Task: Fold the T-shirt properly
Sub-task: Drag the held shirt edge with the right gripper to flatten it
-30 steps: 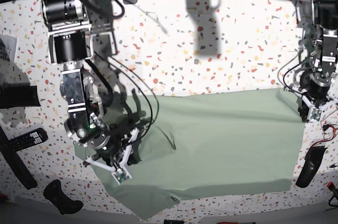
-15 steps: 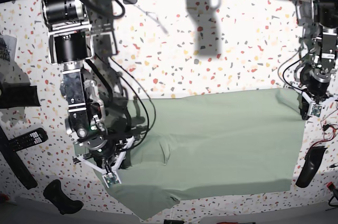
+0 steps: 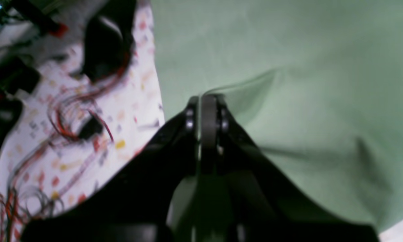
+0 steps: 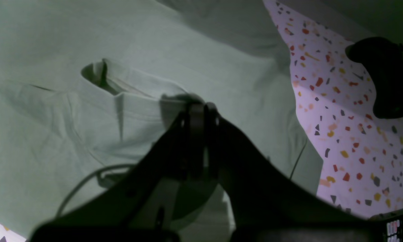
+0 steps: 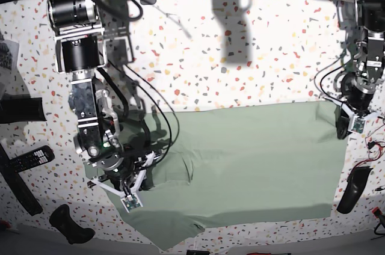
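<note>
The pale green T-shirt (image 5: 252, 159) lies spread over the lower middle of the speckled table (image 5: 240, 56). At its left edge in the base view, my right gripper (image 5: 139, 178) is shut on a bunched bit of cloth. The right wrist view shows the right gripper (image 4: 198, 109) with jaws together over the T-shirt (image 4: 53, 50), beside a hemmed fold opening (image 4: 100, 75). At the shirt's upper right corner my left gripper (image 5: 343, 127) is shut. In the left wrist view the left gripper (image 3: 204, 101) pinches a raised edge of the T-shirt (image 3: 305, 67).
A black remote (image 5: 30, 159) and a black controller (image 5: 69, 225) lie at the left. The same controller (image 4: 383, 77) shows in the right wrist view. A black mouse-like object (image 5: 352, 189) and red wires (image 3: 70, 117) lie right of the shirt. The table's front edge runs close below the cloth.
My right gripper has shifted only slightly, and the shirt's left edge looks much the same. My left gripper has shifted slightly up and inward at the right corner.
</note>
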### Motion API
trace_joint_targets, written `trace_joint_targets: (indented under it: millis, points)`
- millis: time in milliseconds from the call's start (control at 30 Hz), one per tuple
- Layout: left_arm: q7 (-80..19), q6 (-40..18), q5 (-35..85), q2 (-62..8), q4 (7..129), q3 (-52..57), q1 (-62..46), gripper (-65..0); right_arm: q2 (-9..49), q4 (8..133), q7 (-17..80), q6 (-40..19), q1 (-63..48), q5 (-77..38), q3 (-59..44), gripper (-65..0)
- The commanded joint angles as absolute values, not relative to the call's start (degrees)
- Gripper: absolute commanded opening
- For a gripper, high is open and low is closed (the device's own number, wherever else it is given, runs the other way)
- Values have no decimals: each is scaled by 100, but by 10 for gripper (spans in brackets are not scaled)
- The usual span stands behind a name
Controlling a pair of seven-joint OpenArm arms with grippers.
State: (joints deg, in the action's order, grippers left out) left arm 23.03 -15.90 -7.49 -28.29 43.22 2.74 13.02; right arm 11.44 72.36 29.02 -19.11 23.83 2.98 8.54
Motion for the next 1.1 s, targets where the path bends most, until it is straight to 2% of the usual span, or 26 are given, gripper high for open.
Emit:
trace_joint_targets:
  millis: [0,667,767,833,1067]
  points:
    - [2460,-1551,-701,-2939,4390,322,1448,-650,1173,7325,2742,-1916,2585,298,827,-650]
    - [2456,-1553,-698,-2934,4381,322,1726,-650,1175,7325,2727,-1914,2587,329,827,-650]
    - [2456,-1553,-698,-2936,4381,322,1726,-650,1175,7325,2357,-1911,2587,714,827,-471]
    - [2456,-1551,-698,-2936,4381,322,1728,-650,1175,7325,2060,-1909,2602,851,827,-387]
    - [2456,-1551,-698,-2936,4381,322,1728,-650,1173,7325,1909,-1907,2663,810,827,-374]
